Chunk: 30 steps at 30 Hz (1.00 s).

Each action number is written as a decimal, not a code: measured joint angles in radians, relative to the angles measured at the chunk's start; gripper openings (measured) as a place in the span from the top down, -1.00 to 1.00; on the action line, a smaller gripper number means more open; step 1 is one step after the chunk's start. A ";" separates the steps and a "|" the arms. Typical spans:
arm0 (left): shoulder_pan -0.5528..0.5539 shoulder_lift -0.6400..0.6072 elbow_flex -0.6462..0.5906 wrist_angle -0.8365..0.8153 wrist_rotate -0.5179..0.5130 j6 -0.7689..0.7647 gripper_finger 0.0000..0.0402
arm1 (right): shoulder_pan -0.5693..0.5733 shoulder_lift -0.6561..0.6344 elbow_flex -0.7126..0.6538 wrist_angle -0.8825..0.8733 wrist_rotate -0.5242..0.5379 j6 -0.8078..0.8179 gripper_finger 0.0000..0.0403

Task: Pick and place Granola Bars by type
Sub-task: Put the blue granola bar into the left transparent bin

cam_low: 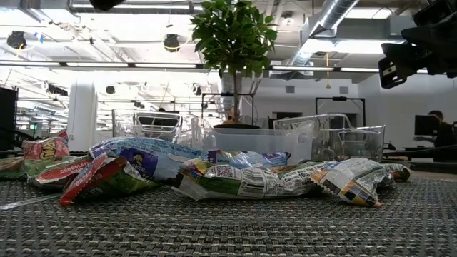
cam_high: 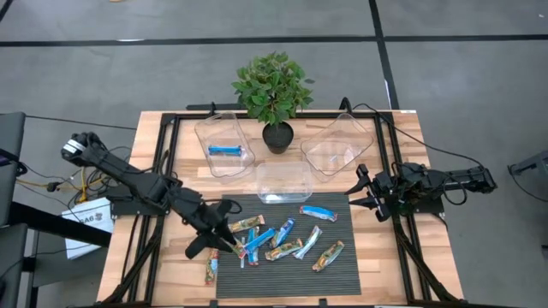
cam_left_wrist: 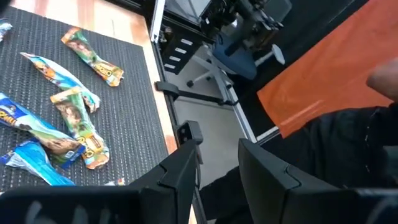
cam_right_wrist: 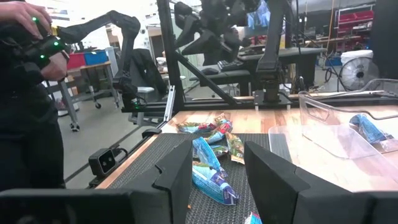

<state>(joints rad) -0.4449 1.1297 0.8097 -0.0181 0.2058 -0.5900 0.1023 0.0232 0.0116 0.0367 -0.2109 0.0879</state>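
Observation:
Several granola bars [cam_high: 282,239] in blue, red-orange and green-gold wrappers lie flat and scattered on the dark mat [cam_high: 342,278]; the low view shows them as a row [cam_low: 243,178]. One red bar [cam_high: 211,269] lies at the mat's left edge. One blue bar [cam_high: 227,151] lies in the far left clear tub [cam_high: 205,128]. My left gripper [cam_high: 229,239] hovers over the mat's left part, above the bars, open [cam_left_wrist: 217,168] with nothing between its fingers. My right gripper [cam_high: 358,192] waits at the mat's far right corner, open [cam_right_wrist: 217,174].
Two more clear tubs stand beyond the mat, one in the middle [cam_high: 284,181] and one at the far right [cam_high: 338,144]. A potted plant [cam_high: 274,90] stands between the far tubs. A person in dark clothes [cam_right_wrist: 25,112] stands at the table's near side.

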 joint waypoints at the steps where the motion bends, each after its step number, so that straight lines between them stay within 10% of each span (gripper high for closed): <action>1: -0.010 0.000 0.000 0.000 -0.010 0.000 0.44 | 0.000 0.000 0.000 0.000 0.000 0.000 0.32; 16: -0.066 0.055 0.022 -0.129 -0.168 -0.072 0.44 | 0.000 0.000 0.000 0.000 0.000 0.000 0.32; 30: -0.003 0.429 0.417 -0.520 -0.306 -0.125 0.44 | 0.000 0.000 0.000 0.000 0.000 0.000 0.31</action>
<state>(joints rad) -0.4482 1.5585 1.2271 -0.5383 -0.1004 -0.7151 0.1024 0.0233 0.0116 0.0367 -0.2108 0.0878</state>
